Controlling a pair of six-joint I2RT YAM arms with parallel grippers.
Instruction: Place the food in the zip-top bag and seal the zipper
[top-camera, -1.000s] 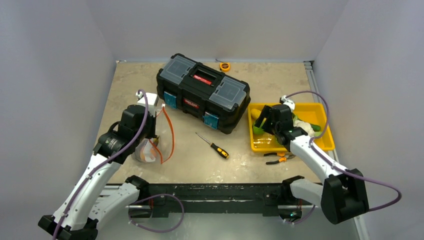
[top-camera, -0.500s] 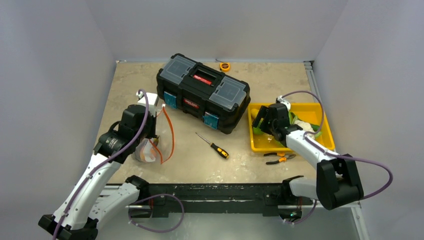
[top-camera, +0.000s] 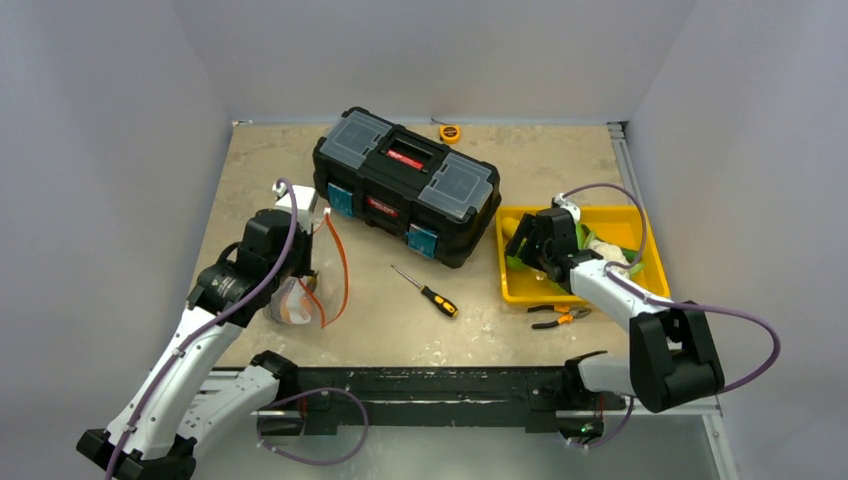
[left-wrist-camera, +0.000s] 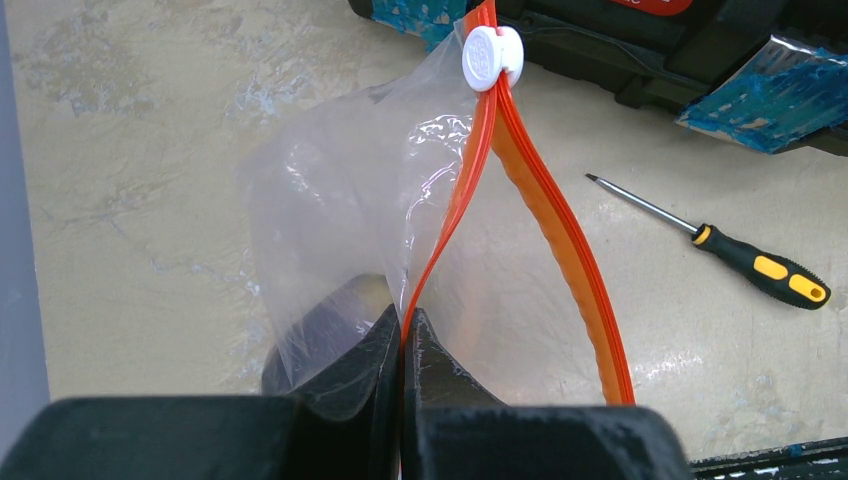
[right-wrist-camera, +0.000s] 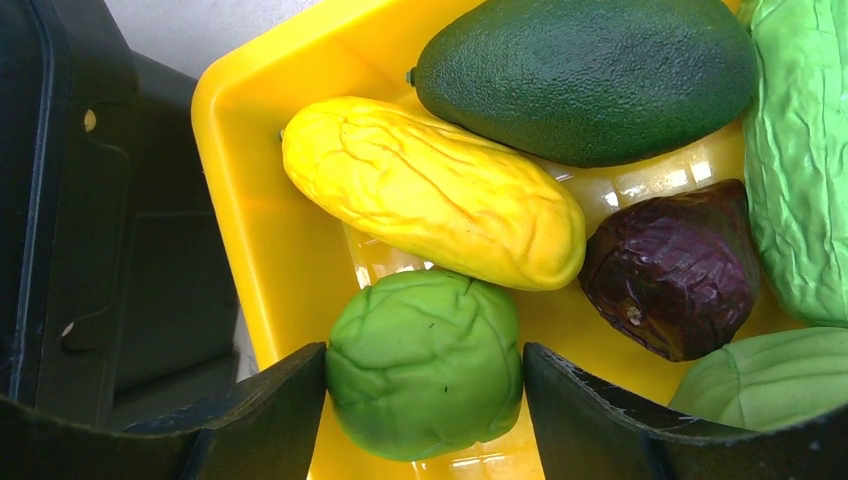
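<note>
I am clamping the left tool (left-wrist-camera: 405, 335) on the zipper (left-wrist-camera: 545, 215) at nine o'clock, propping the zip-top bag (left-wrist-camera: 340, 200) agape; the right tool (right-wrist-camera: 425, 400), apart, is straddling the round green food (right-wrist-camera: 425, 360) in the yellow tray (right-wrist-camera: 250, 230) at three o'clock.

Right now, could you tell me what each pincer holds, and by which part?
Left pincer pinches the zip-top bag by its zipper; right pincer straddles a green cabbage, grip unclear.

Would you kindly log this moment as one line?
left claw shut on zipper | right claw open around round green vegetable in tray
</note>
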